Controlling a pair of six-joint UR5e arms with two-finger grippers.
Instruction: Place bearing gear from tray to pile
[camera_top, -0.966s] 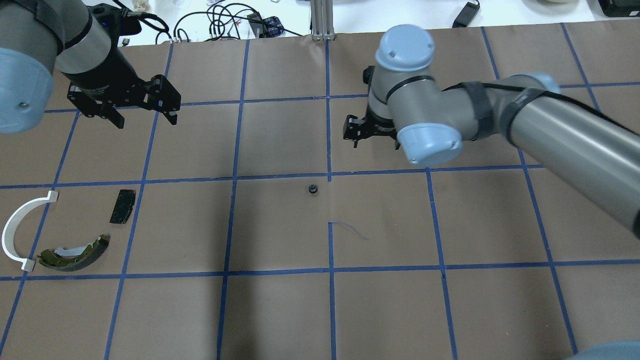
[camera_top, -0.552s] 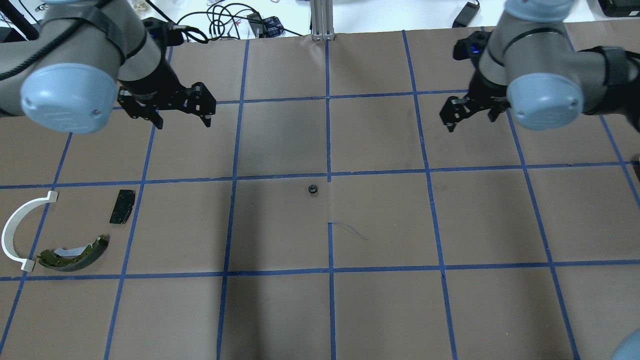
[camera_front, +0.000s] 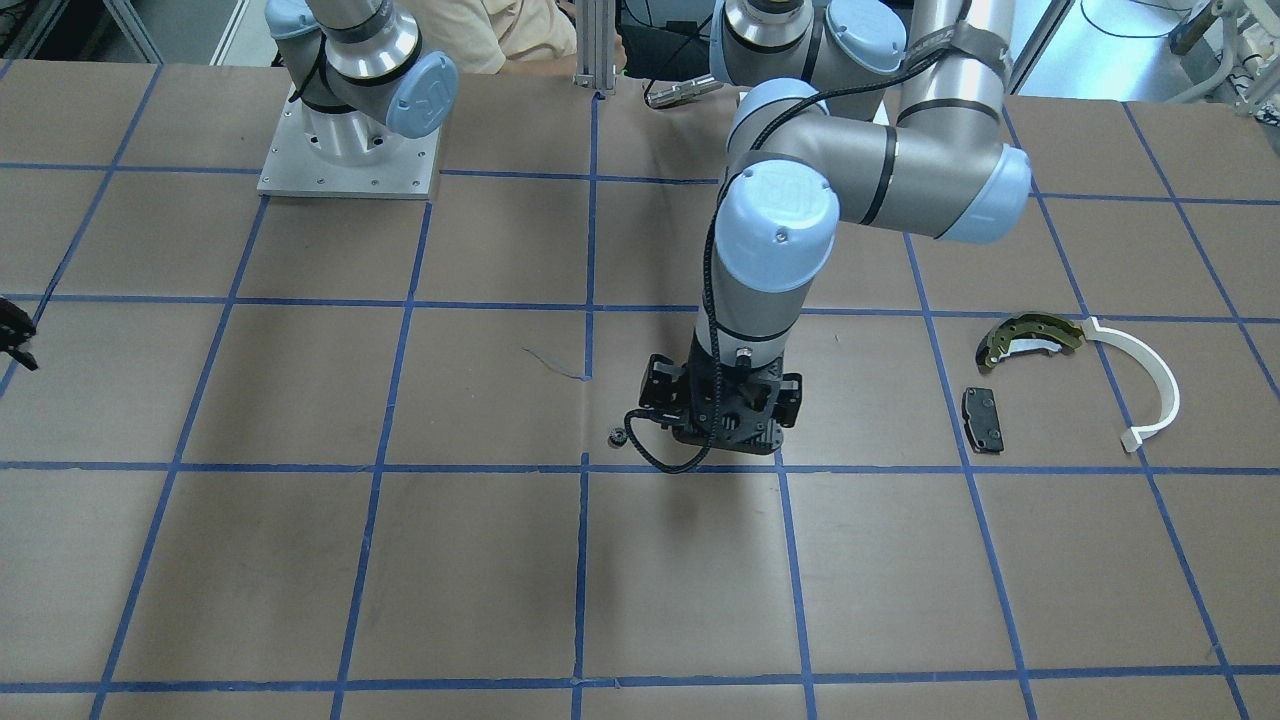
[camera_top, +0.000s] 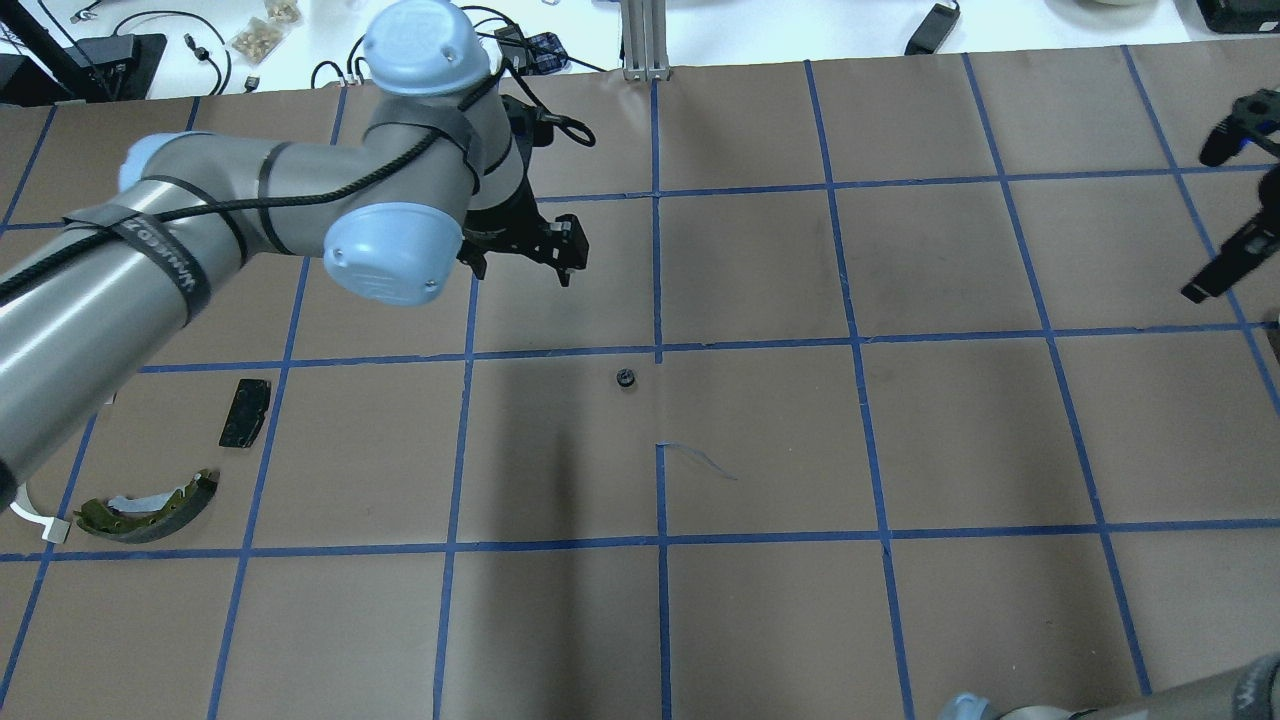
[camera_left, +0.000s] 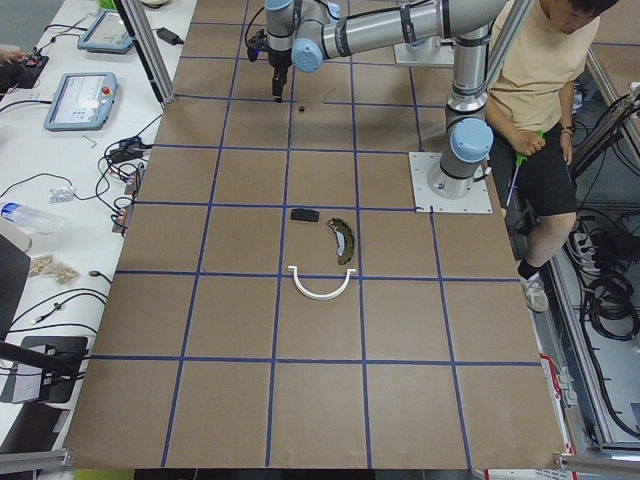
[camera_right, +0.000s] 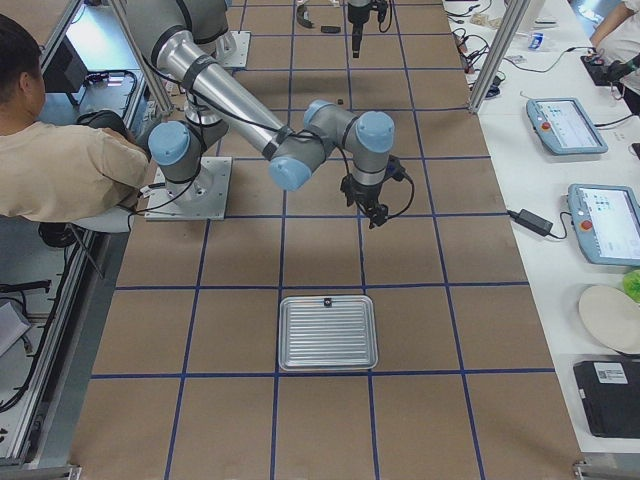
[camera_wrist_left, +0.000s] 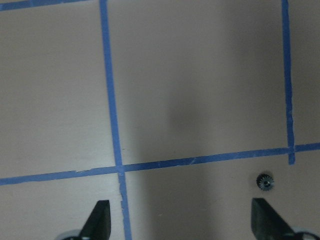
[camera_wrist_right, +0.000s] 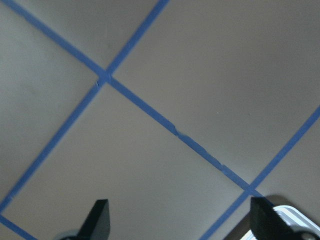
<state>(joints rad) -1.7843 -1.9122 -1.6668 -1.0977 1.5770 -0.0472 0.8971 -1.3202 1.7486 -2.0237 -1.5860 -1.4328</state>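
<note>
The bearing gear (camera_top: 626, 379) is small and black and lies on the brown paper near the table's middle; it also shows in the front view (camera_front: 618, 437) and the left wrist view (camera_wrist_left: 265, 181). My left gripper (camera_top: 522, 270) hovers open and empty beyond the gear, which sits just ahead of one fingertip (camera_wrist_left: 262, 220). The pile at the left holds an olive-gold brake shoe (camera_top: 150, 505), a black pad (camera_top: 245, 412) and a white arc (camera_front: 1150, 385), mostly hidden by my left arm in the overhead view. My right gripper (camera_top: 1225, 265) is open and empty at the right edge.
A metal tray (camera_right: 328, 333) lies at the right end of the table, with a small dark part (camera_right: 327, 301) near its rim; its corner shows in the right wrist view (camera_wrist_right: 295, 220). A person sits behind the robot base. Blue tape lines grid the paper.
My left arm has swung right toward the table's middle, close to the gear. My right arm has pulled away to the right edge. The gear and pile have not moved.
</note>
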